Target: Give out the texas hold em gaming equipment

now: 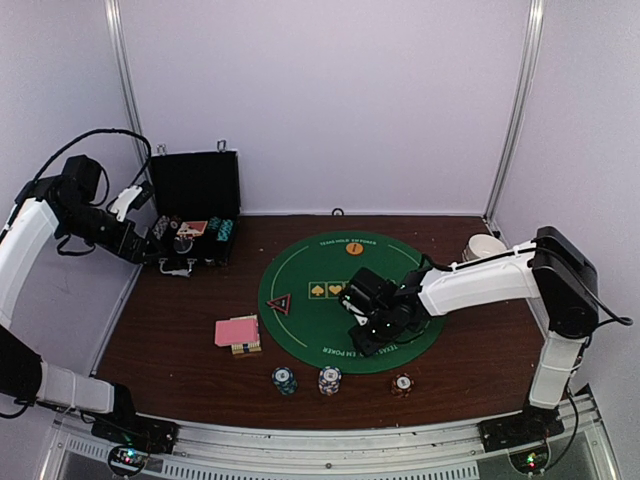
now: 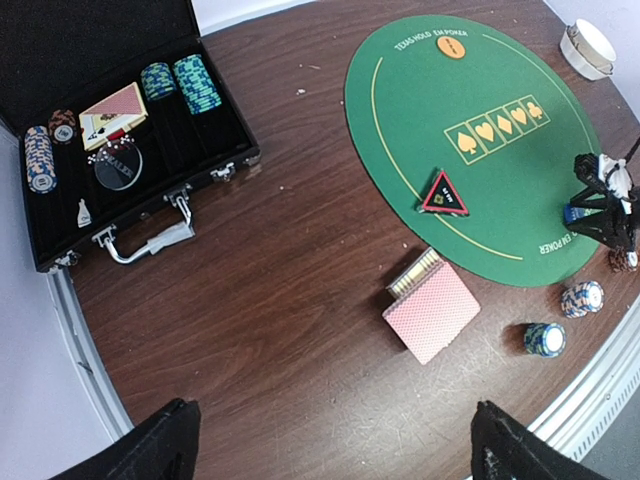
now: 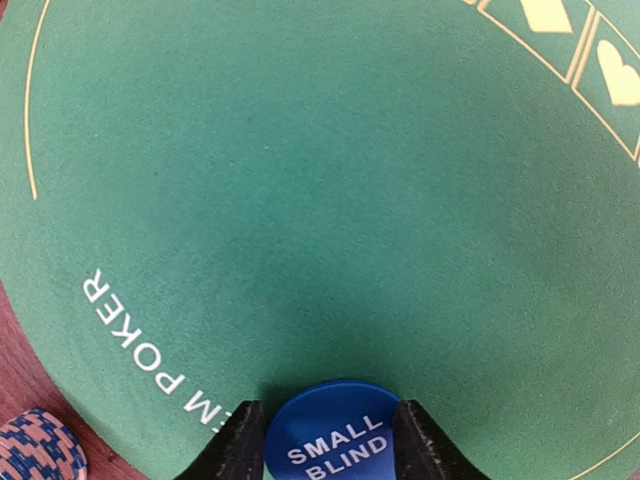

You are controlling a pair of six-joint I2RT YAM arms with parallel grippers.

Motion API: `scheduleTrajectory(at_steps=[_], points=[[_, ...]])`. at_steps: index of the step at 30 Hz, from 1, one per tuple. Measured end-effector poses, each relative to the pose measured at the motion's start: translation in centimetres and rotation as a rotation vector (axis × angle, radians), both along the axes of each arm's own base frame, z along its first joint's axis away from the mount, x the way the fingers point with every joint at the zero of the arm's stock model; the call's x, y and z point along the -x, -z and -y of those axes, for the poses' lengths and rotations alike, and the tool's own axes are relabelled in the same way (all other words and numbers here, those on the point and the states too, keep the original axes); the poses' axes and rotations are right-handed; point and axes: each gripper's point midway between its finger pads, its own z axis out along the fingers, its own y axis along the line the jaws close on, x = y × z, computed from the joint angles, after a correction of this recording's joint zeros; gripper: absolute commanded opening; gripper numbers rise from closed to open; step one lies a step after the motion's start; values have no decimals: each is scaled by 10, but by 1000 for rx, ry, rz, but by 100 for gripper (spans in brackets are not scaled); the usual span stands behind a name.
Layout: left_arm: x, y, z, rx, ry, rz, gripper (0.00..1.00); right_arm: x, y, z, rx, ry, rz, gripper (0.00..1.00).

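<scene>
Here, the right arm is reaching low across the green mat (image 3: 300, 200), its right gripper (image 3: 330, 425) clamping the blue disc (image 3: 335, 445) by the mat's near edge, while the left gripper (image 2: 335, 420) is hovering wide open above the table's left side. The black case (image 2: 215, 165) is lying open, holding teal chip stacks (image 2: 185, 85), a white-blue stack (image 2: 38, 160) and cards (image 2: 115, 110). Bare felt is stretching ahead of the disc, with three loose chip stacks (image 1: 329, 380) standing on wood just off the mat's near edge.

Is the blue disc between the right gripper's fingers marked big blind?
No, the blue disc between the fingers of the right gripper reads SMALL BLIND in white letters.
</scene>
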Motion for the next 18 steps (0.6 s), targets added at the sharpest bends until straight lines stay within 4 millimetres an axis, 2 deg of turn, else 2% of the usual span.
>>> scheduleTrajectory(at_steps=[8,18], points=[[4,-3,0,0,-3,22,98,3,-1,16,-12,20,-12,34],[1,-5,0,0,-3,34,97,20,1,44,27,40,-40,34]])
